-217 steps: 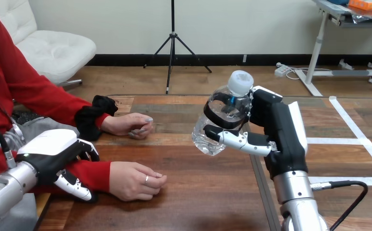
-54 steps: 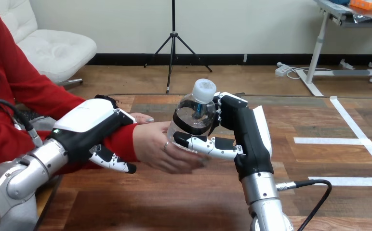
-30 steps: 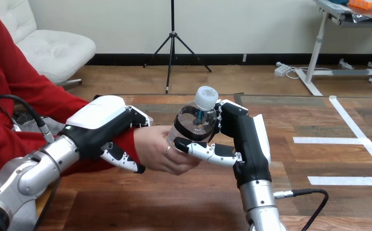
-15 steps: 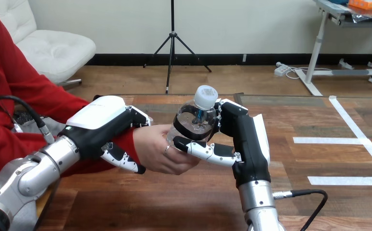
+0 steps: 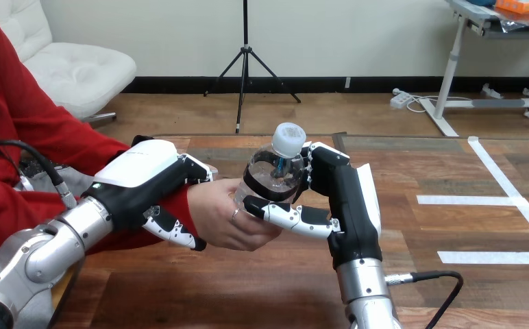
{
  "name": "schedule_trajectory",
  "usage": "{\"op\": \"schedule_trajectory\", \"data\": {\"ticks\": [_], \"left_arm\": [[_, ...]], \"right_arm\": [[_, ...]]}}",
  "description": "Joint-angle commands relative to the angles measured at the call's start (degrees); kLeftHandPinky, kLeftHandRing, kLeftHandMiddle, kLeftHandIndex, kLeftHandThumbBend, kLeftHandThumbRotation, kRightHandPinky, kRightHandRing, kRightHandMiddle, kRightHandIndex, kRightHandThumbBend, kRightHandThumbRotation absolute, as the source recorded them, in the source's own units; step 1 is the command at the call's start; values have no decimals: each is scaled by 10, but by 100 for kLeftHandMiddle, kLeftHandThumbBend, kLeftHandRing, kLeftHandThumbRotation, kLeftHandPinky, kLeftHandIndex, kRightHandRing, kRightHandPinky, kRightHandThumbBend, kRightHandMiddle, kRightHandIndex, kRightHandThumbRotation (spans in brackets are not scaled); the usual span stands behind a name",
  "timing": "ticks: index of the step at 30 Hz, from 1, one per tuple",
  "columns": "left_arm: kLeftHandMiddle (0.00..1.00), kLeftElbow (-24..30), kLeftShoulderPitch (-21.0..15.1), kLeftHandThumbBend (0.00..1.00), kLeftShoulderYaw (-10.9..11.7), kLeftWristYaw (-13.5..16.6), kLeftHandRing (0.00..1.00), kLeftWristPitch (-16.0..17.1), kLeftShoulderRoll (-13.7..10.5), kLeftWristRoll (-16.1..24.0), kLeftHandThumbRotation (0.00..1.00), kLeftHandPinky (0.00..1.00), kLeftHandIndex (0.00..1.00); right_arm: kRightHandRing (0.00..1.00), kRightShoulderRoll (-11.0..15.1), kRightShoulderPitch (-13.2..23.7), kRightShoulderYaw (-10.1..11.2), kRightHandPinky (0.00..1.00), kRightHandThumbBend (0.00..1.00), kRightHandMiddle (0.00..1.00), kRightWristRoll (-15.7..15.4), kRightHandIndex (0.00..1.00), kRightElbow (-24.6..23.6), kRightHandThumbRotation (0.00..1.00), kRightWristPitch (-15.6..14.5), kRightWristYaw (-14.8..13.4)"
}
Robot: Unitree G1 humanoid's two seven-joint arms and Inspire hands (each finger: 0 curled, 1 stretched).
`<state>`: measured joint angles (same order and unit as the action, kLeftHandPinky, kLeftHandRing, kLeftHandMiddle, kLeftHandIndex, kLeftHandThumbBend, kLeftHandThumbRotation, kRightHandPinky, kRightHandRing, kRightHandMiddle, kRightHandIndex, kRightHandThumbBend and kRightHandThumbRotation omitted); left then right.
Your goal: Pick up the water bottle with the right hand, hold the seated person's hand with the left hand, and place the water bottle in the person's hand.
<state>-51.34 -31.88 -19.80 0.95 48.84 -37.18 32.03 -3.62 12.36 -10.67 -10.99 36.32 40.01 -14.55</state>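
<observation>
Over the near desk, the left hand is curled round the person's wrist at the red sleeve. Just beyond, the person's hand touches the base of the water bottle. The right hand grips the bottle nearly upright, fingers and thumb wrapped round it.

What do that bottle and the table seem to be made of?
The water bottle looks like thin clear plastic: you see through it; its white cap is probably plastic too. The table looks like dark wood planks with visible grain and slight sheen, possibly veneer.
</observation>
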Motion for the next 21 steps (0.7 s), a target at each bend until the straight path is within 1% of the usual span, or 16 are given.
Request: {"op": "schedule_trajectory", "data": {"ticks": [1,7,10,14,16,17,18,20,21], "left_arm": [[40,34,-25,80,17,15,31,7,20,-12,7,24,43],[40,35,-23,80,16,19,31,3,19,-8,8,24,43],[41,34,-23,80,16,19,33,4,18,-7,9,26,44],[44,28,-22,80,16,24,36,9,16,-6,10,29,46],[48,27,-21,81,16,28,41,10,15,-3,12,35,49],[48,28,-20,81,16,31,41,8,14,-1,12,35,49],[51,28,-20,82,16,32,45,7,14,0,14,39,52],[53,29,-18,83,16,38,47,6,13,3,15,41,54],[55,29,-17,83,15,41,49,6,12,5,16,43,56]], "right_arm": [[36,-69,24,-22,29,84,46,4,48,-7,0,25,3],[36,-66,25,-21,29,85,46,5,48,-7,0,24,5],[37,-64,26,-21,29,85,46,-1,49,-8,0,24,-1],[37,-61,24,-20,29,86,47,-11,49,-16,0,16,-11],[40,-61,22,-20,32,87,49,-13,50,-20,3,12,-14],[40,-58,21,-21,32,87,49,-22,50,-25,3,7,-21],[46,-56,20,-21,35,88,52,-29,53,-28,7,4,-27],[49,-53,17,-22,38,89,55,-38,54,-34,10,0,-35],[52,-52,16,-22,41,90,57,-40,56,-37,12,-1,-37]]}}
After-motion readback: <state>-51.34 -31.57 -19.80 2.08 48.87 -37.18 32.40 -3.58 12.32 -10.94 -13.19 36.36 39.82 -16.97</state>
